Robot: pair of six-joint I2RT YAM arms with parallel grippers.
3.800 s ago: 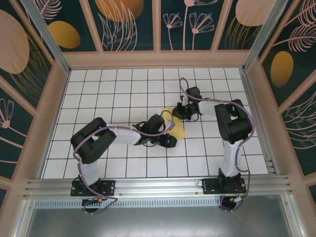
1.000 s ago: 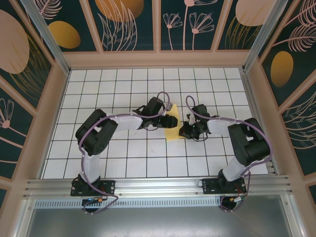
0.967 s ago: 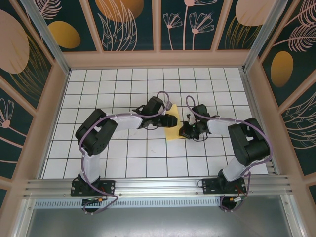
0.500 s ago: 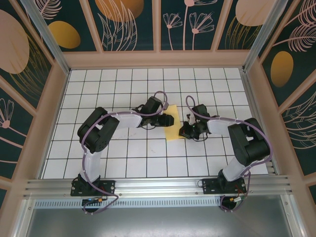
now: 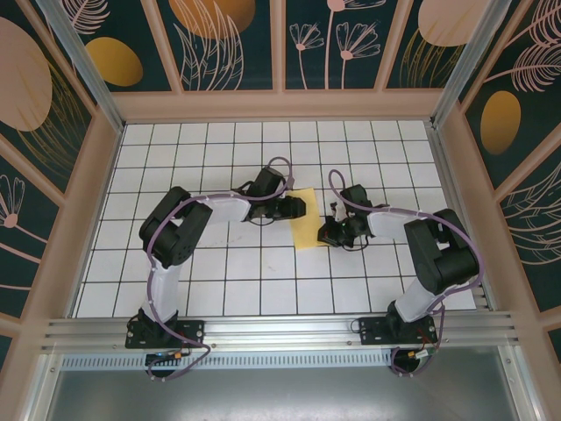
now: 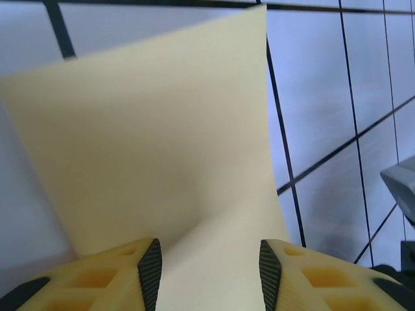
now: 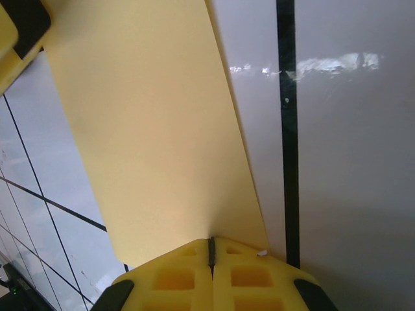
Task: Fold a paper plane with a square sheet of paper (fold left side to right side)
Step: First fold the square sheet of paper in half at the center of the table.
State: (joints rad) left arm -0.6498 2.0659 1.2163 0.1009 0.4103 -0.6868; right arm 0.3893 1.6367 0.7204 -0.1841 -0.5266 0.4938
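Note:
The square sheet of paper (image 5: 307, 226) lies folded into a narrow yellow strip in the middle of the table. In the left wrist view the paper lies flat. My left gripper (image 5: 296, 208) is at the strip's left edge, open, and the paper lies beneath its fingertips (image 6: 209, 275). My right gripper (image 5: 326, 232) is at the strip's lower right edge. It is shut, with its tips (image 7: 209, 249) resting on the paper (image 7: 155, 129).
White grid tiles (image 5: 219, 263) surround the paper. Wooden walls (image 5: 280, 105) with dark panels close in the table on three sides. A metal rail (image 5: 280, 329) runs along the near edge between the arm bases.
My left gripper has moved toward the far side of the table. The right gripper has moved toward the near side and is now on the paper's edge.

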